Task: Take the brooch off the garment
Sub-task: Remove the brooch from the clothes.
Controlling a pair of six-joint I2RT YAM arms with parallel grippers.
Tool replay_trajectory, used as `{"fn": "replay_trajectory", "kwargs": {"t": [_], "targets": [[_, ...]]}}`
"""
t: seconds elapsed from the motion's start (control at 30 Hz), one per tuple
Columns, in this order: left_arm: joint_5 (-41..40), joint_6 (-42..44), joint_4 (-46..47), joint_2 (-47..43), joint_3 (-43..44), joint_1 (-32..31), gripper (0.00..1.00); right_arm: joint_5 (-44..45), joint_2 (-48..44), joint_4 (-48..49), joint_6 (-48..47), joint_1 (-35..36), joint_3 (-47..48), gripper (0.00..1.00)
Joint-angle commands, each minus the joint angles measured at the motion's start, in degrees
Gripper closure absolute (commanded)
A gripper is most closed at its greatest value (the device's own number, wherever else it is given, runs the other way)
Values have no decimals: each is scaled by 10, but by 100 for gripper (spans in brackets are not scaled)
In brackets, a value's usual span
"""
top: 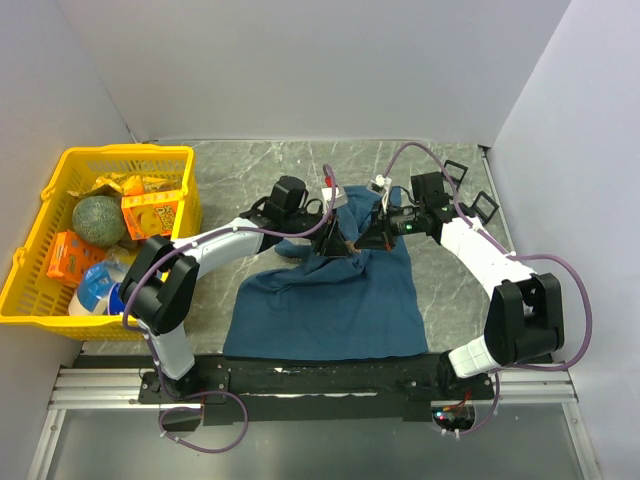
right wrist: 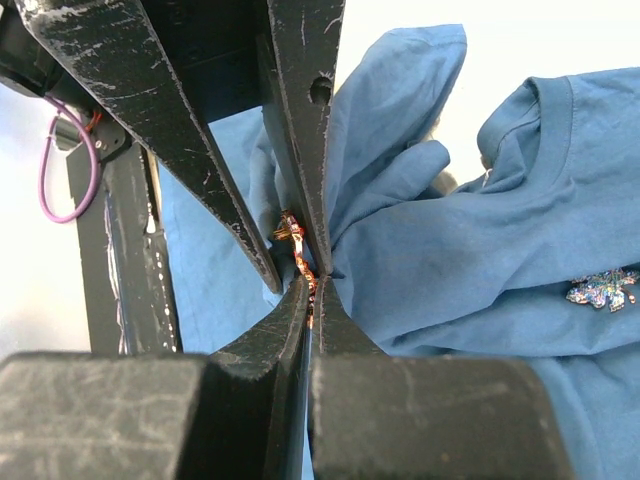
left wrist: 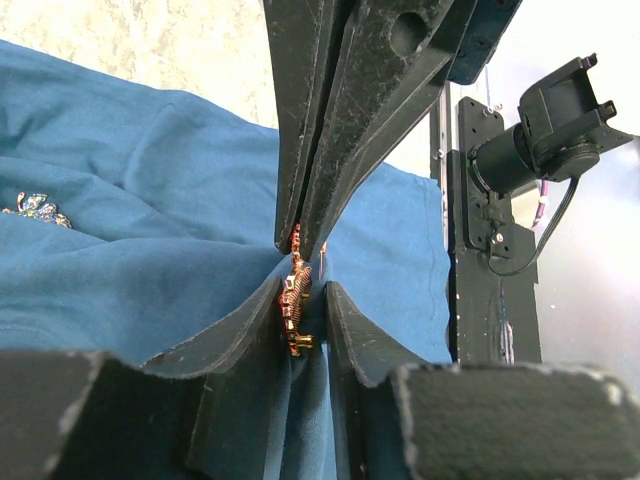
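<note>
**Both pincers meet at a copper brooch on a lifted fold of T-shirt**

In the overhead view, the dark teal T-shirt (top: 330, 305) lies spread across the middle of the grey marbled table (top: 250, 170). Its hem is towards the bottom of the frame, and its upper part is drawn up into a peak at the centre. Both arms reach in to that peak from either side.

The copper-gold brooch (left wrist: 293, 305) sits on this raised fold, a narrow chain-like piece standing nearly upright. In the left wrist view it is just below the middle of the frame.

The left gripper (left wrist: 304, 292) has its jaws spread a little. The brooch and a tuck of cloth fill the gap between them, and the brooch lies against one finger.

The right gripper (right wrist: 312, 285) is pressed together, and its tips pinch the gathered cloth at the brooch's upper end. Creases radiate from that spot. I cannot tell whether its tips also catch the brooch itself.

A second, sparkly multicoloured brooch (right wrist: 600, 290) lies flat on the shirt's chest. It is at the right edge of the right wrist view, below the collar (right wrist: 540, 100) and well apart from the pincers.

At the left of the overhead view, a yellow basket (top: 130, 152) holds a green melon (top: 97, 220), an orange box (top: 152, 212) and other packets.
</note>
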Motion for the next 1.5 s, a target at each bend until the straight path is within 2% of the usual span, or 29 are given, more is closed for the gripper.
{"fn": "replay_trajectory", "kwargs": {"t": [0.0,0.37,0.5,1.1,1.47], "targets": [[4,-2,2,-8,13,2,68,1,-26,0,-6,0,1,100],[8,2,-2,-14,15,2,58,3,-24,-3,-10,0,3,100],[12,3,-2,-13,14,2,57,1,-25,-3,-10,1,1,100],[13,5,-5,-13,16,2,69,0,-23,-7,-14,-1,4,100],[6,-6,-1,-9,18,2,72,2,-24,-8,-15,-1,5,100]]}}
